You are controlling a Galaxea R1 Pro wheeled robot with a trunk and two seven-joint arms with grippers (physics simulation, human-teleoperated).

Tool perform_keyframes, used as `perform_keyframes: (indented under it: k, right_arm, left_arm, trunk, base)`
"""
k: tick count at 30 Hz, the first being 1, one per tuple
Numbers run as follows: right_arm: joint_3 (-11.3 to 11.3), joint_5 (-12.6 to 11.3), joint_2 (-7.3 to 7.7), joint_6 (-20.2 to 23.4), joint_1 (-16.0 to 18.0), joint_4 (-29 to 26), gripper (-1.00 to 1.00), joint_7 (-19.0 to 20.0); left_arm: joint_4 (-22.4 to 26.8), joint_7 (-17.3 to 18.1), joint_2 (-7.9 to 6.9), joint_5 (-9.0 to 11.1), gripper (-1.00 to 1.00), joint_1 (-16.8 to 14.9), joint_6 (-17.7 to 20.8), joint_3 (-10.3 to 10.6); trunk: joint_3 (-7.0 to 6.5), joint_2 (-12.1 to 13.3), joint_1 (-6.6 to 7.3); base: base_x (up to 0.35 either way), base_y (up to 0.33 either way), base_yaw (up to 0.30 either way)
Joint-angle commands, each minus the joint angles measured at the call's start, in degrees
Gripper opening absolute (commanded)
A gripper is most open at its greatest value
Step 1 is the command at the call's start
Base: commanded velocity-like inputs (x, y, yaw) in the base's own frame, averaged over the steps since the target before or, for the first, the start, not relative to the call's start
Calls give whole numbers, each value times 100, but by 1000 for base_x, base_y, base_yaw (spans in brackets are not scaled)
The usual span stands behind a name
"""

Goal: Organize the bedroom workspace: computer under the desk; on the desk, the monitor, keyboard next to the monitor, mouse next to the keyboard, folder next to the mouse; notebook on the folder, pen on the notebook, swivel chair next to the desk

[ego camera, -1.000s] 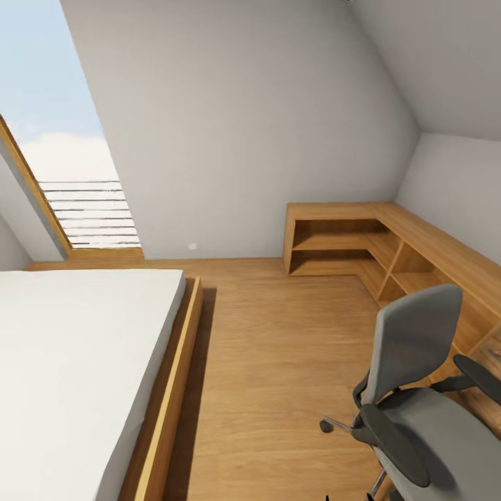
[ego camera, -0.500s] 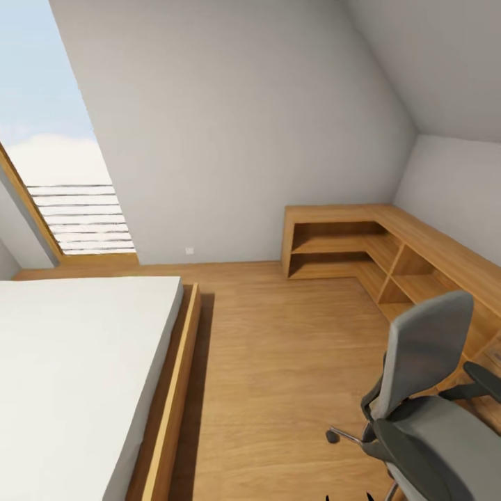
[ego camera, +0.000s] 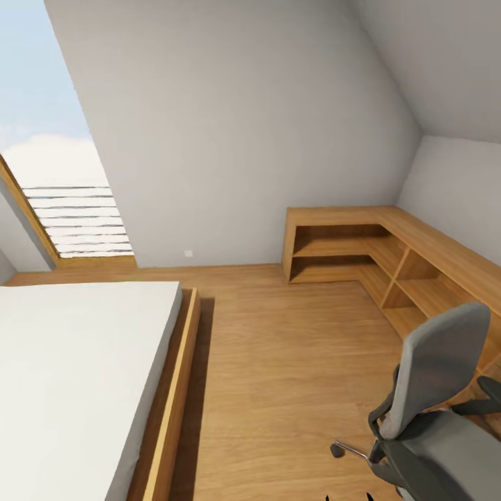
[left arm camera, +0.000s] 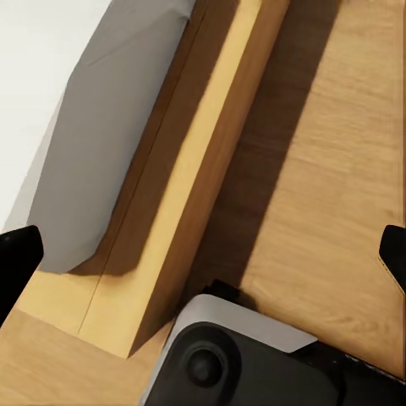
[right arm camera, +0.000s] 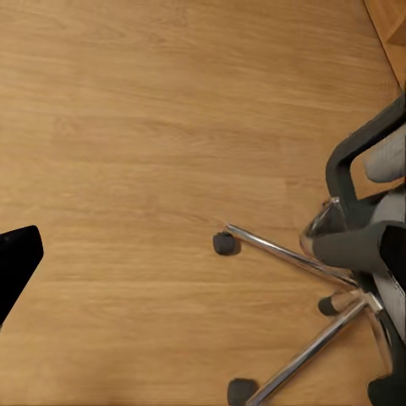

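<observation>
Transit phase: grey swivel chair with chrome star base [ego camera: 435,410] seen beside the base.
Castors [right arm camera: 225,244] should be cleared when turning; both claws [left arm camera: 203,254] [right arm camera: 203,254] are spread wide, empty.

Wood plank floor [ego camera: 278,362] carries three things. Bed [ego camera: 76,376], white mattress on a wooden frame, at the left. Corner shelf unit [ego camera: 362,240] against the far walls. Swivel chair [ego camera: 431,417] stands on castors at the right, near the shelves.

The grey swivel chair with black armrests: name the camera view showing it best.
The head view: the grey swivel chair shows its back, seat and an armrest. The right wrist view gives its chrome star base, castors and an armrest. The left wrist view faces the bed frame.
</observation>
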State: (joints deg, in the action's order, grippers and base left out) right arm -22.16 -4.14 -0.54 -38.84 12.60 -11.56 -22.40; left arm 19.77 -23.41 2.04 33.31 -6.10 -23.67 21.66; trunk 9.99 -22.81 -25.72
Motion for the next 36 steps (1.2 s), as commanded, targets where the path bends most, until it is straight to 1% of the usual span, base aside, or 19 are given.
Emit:
perform_keyframes:
  k: [1, 23, 31, 36]
  right_arm:
    - [-50, -43, 1, -18, 6, 4, 100, -27]
    - [-51, -43, 1, -18, 6, 4, 100, -27]
    - [-52, -43, 0, -18, 6, 4, 100, -27]
    - [-47, -46, -4, -18, 6, 4, 100, -27]
  left_arm:
    - [1, -41, -3, 35, 100, -6, -22, 54]
    - [1, -40, -4, 35, 100, -6, -15, 70]
    - [1, -40, -7, 35, 100, -6, -22, 74]
    - [1, -40, -9, 35, 100, -6, -24, 75]
  trunk:
    - [11, -11, -6]
    - [11, -11, -6]
    - [11, -11, -6]
    - [11, -11, -6]
  base:
    - [309, 1, 0]
    - [315, 0, 0]
    - [89, 0, 4]
    - [10, 0, 161]
